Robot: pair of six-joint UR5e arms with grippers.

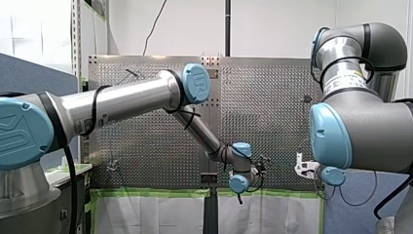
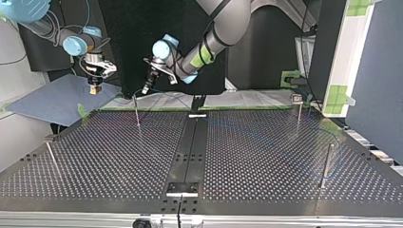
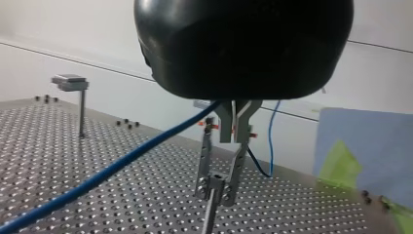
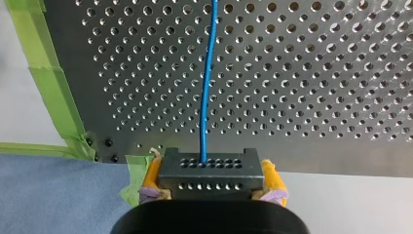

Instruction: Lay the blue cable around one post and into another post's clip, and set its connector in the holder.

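Closest to the right wrist camera, the right gripper (image 4: 210,183) is clamped on a dark grey connector (image 4: 209,163), its yellow pads (image 4: 273,178) pressed against both sides of the block. The blue cable (image 4: 207,87) leaves the top of the connector and runs straight ahead over the perforated table (image 4: 316,73). Green tape (image 4: 48,83) edges the table's corner, and a blue mat (image 4: 58,190) lies beside the gripper. In the top view this gripper hangs over the mat at the view's left, just off the table's far corner. The left gripper (image 3: 215,190), black with metal parts, hangs just above the top of a thin post (image 3: 208,219) near the table's far edge. The cable rises from the table to the root of this gripper and shows again behind it. Whether this claw is apart or together cannot be told. Well apart stands a second post (image 3: 81,114) topped with a flat grey block (image 3: 70,82).
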